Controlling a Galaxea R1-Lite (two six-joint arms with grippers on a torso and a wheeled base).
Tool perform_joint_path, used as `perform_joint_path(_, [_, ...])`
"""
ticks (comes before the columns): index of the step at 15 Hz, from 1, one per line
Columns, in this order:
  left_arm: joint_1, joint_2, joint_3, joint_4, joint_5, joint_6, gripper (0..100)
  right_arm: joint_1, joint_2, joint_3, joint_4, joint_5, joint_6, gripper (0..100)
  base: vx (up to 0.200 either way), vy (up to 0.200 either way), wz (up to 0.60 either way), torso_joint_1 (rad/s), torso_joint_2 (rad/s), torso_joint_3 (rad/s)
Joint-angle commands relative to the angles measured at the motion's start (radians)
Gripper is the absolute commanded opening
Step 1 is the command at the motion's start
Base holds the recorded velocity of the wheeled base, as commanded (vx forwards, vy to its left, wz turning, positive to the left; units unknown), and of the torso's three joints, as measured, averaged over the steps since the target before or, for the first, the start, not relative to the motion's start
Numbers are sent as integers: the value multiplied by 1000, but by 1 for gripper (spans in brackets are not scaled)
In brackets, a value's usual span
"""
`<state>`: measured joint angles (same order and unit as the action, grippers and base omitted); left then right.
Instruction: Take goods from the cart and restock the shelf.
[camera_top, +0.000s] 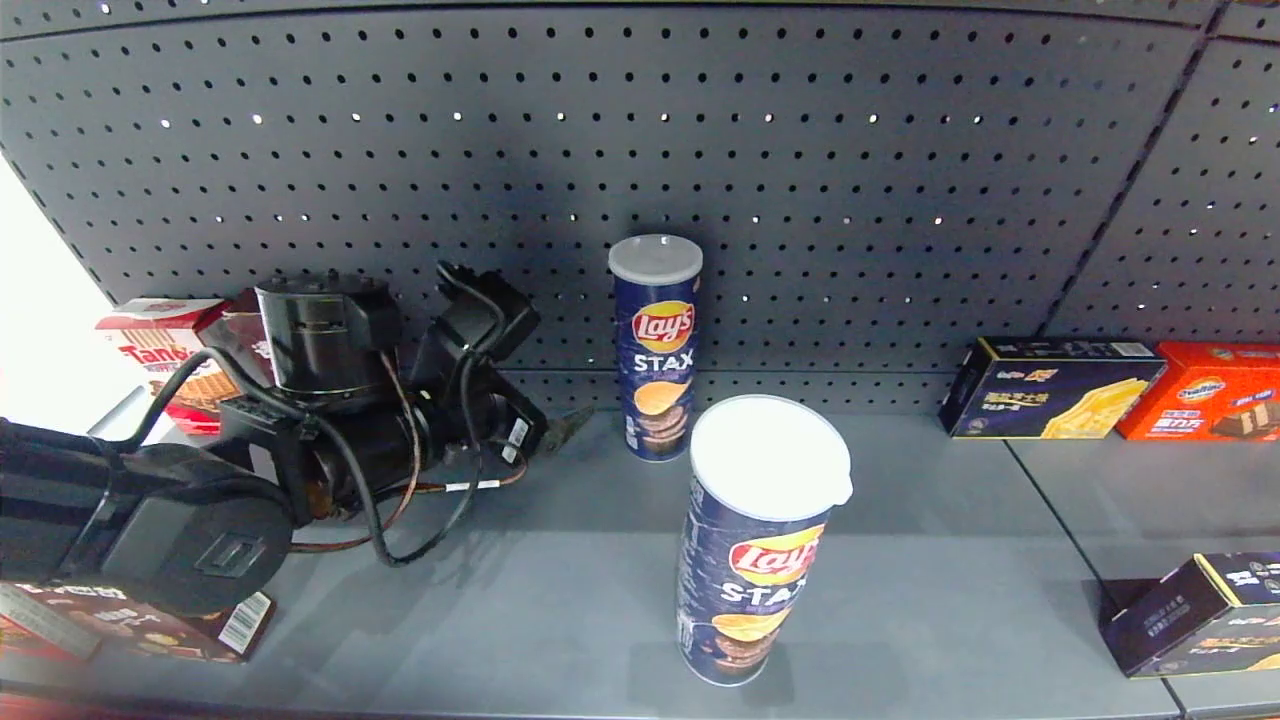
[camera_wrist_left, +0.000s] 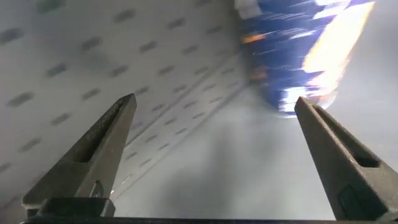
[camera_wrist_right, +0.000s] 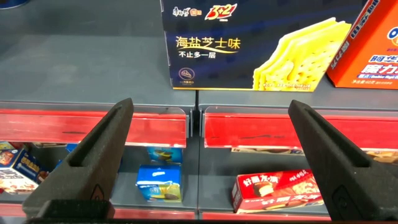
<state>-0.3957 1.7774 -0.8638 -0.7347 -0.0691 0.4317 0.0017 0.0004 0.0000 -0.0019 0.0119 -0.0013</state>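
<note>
Looking down from the head view, two chip cans stand upright on the grey shelf (camera_top: 950, 560). The rear can (camera_top: 655, 350) sits close to the pegboard back wall (camera_top: 850, 150), and the front can (camera_top: 755, 540) stands near the shelf's edge, the two apart. I judge the restock partly done, with bare shelf on either side for more goods. The left arm lies low across the shelf's left side, and the left claw (camera_top: 562, 428) points at the rear can, near it with a gap between. Over to the left wrist view: fingers wide apart, nothing between them, the rear can blurred beyond one fingertip. Right wrist view now: the right claw (camera_wrist_right: 211, 155) hangs spread and empty, facing the shelf front. A dark cracker box (camera_wrist_right: 261, 43) sits above red price rails (camera_wrist_right: 155, 127), with boxed goods on a lower shelf beneath.
</note>
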Motion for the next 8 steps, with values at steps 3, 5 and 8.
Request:
perform_joint_path(3, [-64, 19, -3, -2, 180, 2, 100, 0, 0, 0, -1, 0, 0, 100, 0, 0, 0, 0, 0, 0])
perform_joint_path(5, [-100, 36, -4, -15, 233, 4, 100, 0, 0, 0, -1, 0, 0, 100, 0, 0, 0, 0, 0, 0])
perform_joint_path(8, [-132, 85, -23, -81, 379, 2, 100, 0, 0, 0, -1, 0, 0, 100, 0, 0, 0, 0, 0, 0])
